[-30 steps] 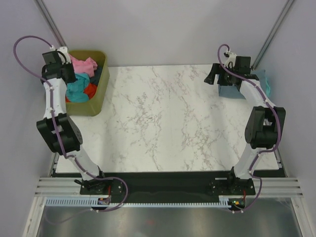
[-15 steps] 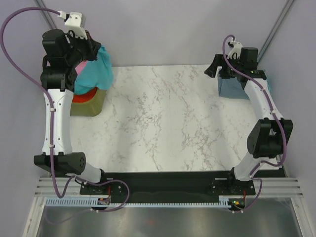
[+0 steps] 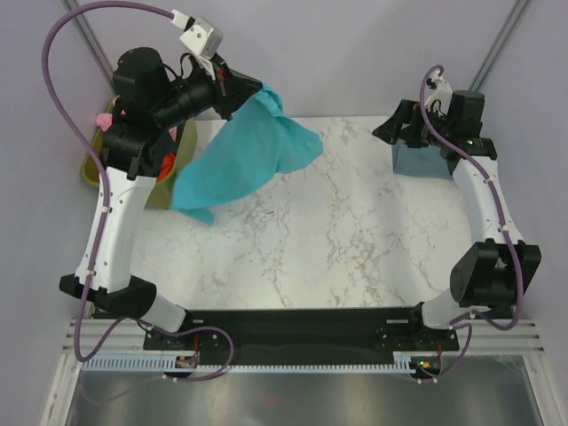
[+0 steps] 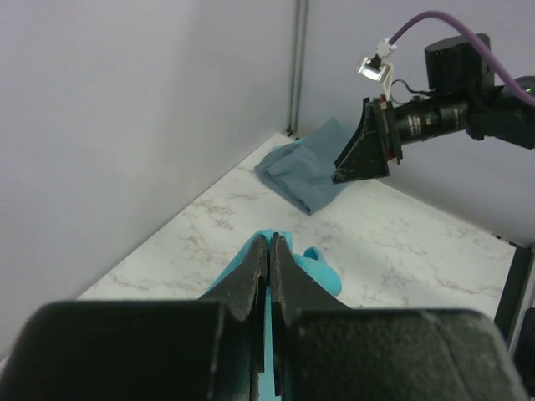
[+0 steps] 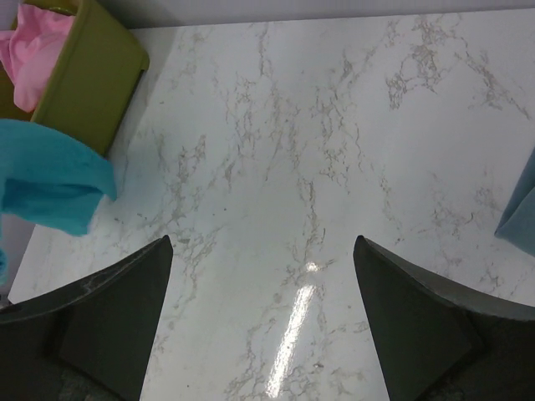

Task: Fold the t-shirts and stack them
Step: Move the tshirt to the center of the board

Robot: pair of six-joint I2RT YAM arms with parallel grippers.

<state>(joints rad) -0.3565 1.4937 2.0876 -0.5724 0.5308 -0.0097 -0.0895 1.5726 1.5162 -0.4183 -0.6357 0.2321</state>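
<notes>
Where the left claw (image 4: 269,251) stands raised at the upper left of the top view, its fingers are pressed together on the bright teal t-shirt (image 3: 248,160). The shirt hangs over the bench (image 3: 355,248), beside the olive bin (image 5: 84,83).

Bin contents: pink t-shirt (image 5: 29,46), orange-red t-shirt (image 3: 166,165).

Right claw (image 5: 261,251): fingers wide apart, holding nothing, at the upper right, near the grey-blue t-shirt (image 3: 417,161) lying at the bench's far right corner.
</notes>
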